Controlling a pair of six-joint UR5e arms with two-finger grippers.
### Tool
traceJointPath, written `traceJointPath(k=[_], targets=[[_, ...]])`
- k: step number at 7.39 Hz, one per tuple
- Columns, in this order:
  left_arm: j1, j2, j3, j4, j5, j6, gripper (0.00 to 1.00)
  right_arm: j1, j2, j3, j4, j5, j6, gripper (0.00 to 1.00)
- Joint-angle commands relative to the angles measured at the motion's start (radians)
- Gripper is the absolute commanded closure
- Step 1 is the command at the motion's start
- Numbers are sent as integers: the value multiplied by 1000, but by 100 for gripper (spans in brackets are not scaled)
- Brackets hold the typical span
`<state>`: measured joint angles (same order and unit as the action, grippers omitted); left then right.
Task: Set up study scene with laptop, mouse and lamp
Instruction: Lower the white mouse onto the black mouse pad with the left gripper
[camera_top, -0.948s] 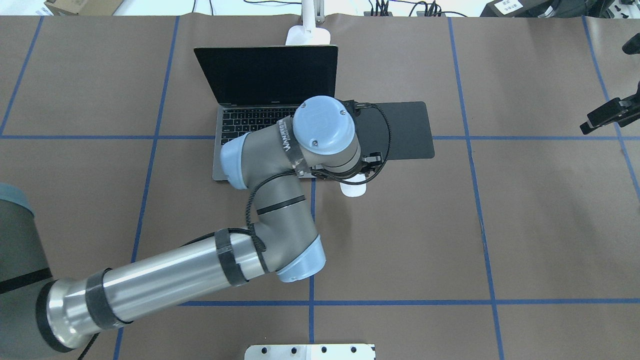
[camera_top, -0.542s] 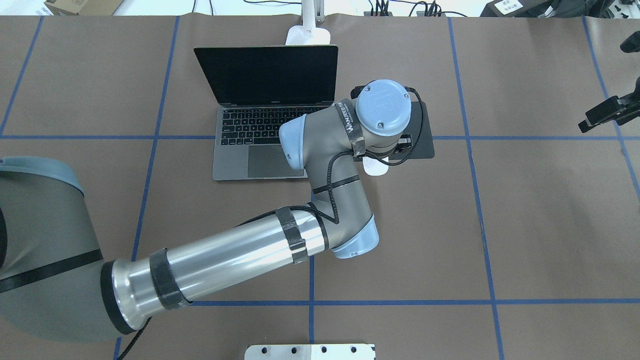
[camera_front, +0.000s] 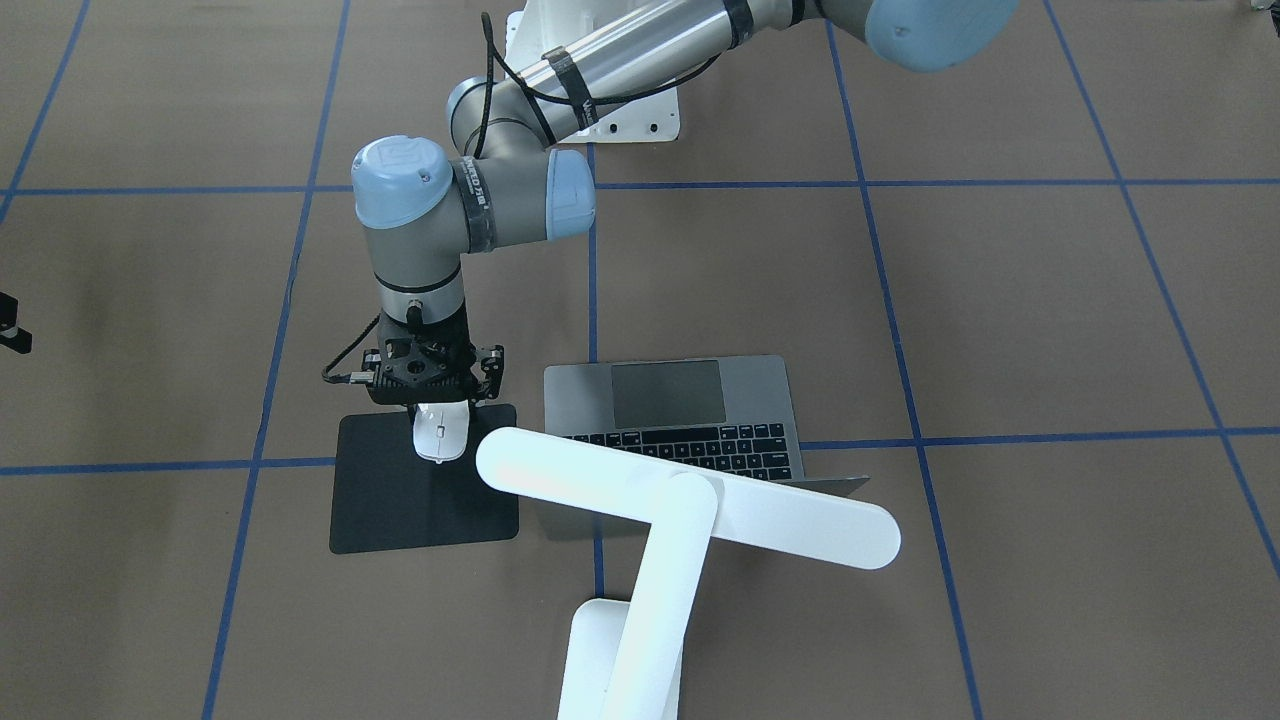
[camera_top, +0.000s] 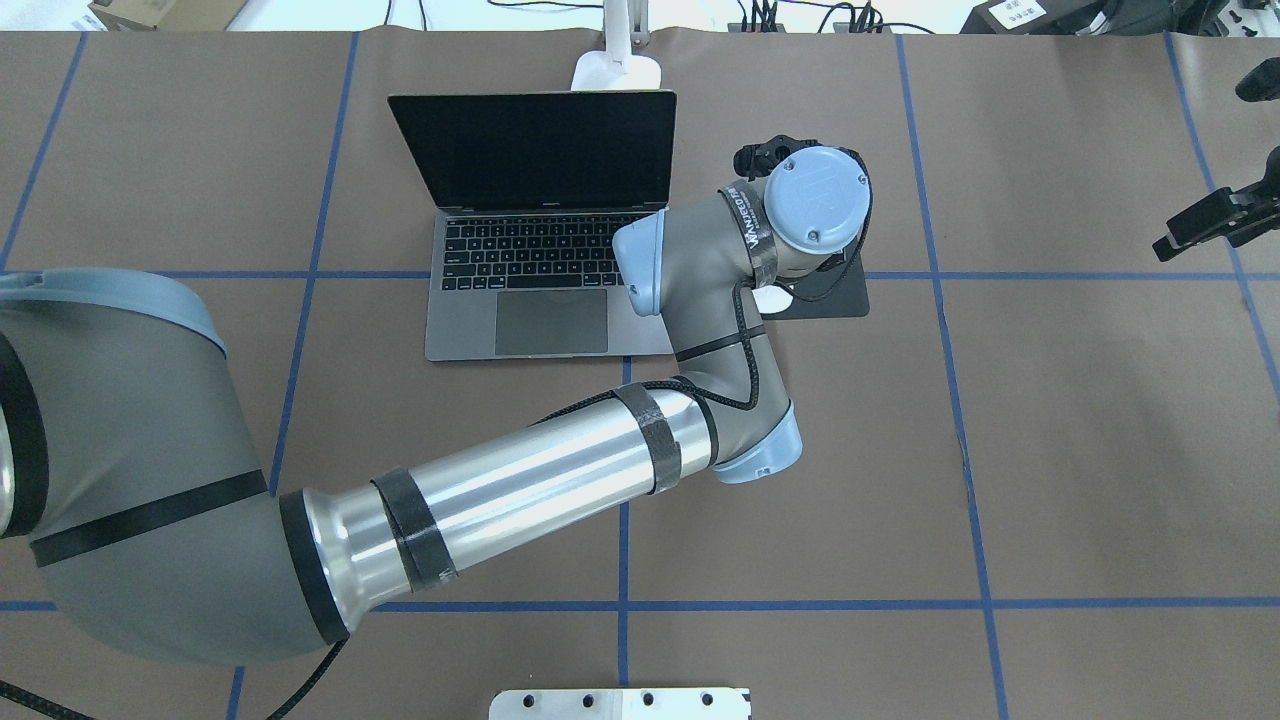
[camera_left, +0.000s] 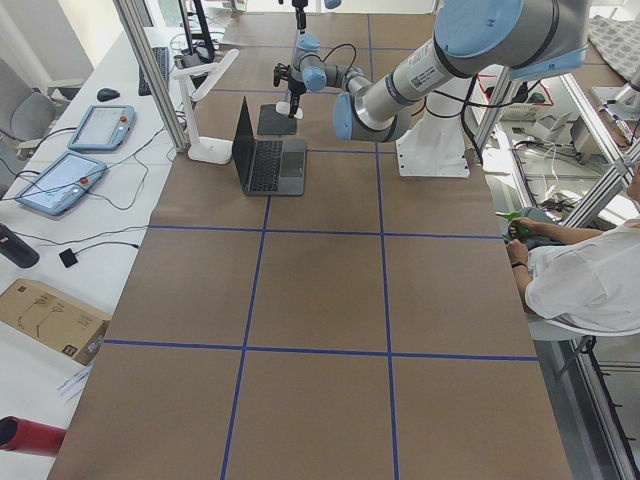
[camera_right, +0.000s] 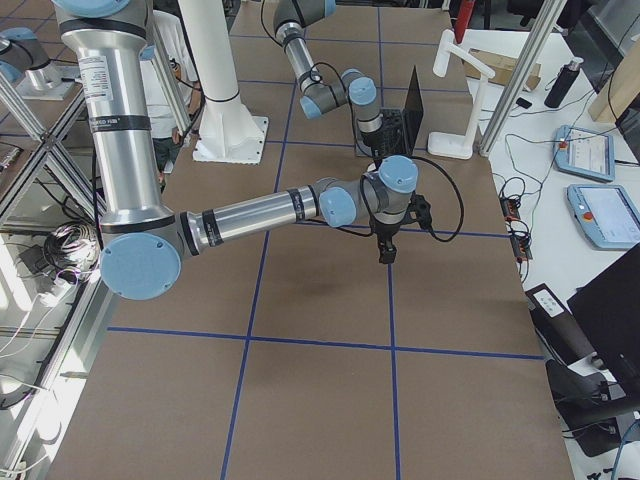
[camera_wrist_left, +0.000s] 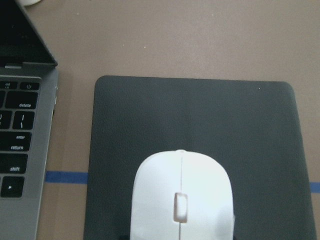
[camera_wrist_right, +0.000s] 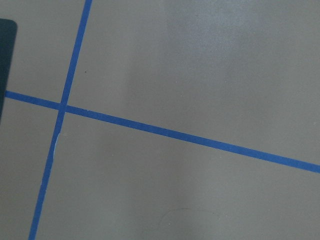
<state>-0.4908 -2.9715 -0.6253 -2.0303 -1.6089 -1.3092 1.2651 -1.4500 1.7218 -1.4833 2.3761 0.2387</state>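
**ITEM 1: MOUSE, drop-off risks over mat**

Mouse (camera_wrist_left: 181, 197): sitting in left gripper (camera_front: 438, 412), jaws clamping its sides. It's hanging over the robot-side edge of the black mat (camera_front: 400, 510); I can't tell whether it's touching.

Risks I'm watching:
- Releasing w/ a gap: glossy shell sliding off the mat edge onto the table (camera_front: 1000, 300).
- Pressing too low: mouse tilting, mat dragging.

Laptop (camera_front: 700, 400): lying open just beside the mat; a sideways retreat risks clipping its corner.

Lamp (camera_front: 690, 500): standing behind the laptop, bar head overhanging; a high lift drifting that way risks knocking it.

Right gripper (camera_top: 1200, 225): idling well apart; jaws fully open.
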Motion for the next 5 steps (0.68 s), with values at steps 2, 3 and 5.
traceJointPath(k=[2,3,5], targets=[[-9,-21,105,-73,41,5,43,-1,3,-2,-2,0,1,2],[-9,-26,108,-73,41,2,43,0,3,-7,0,2,1,2],[-9,-29,124,-73,44,2,26,-1,3,-13,0,3,1,2]])
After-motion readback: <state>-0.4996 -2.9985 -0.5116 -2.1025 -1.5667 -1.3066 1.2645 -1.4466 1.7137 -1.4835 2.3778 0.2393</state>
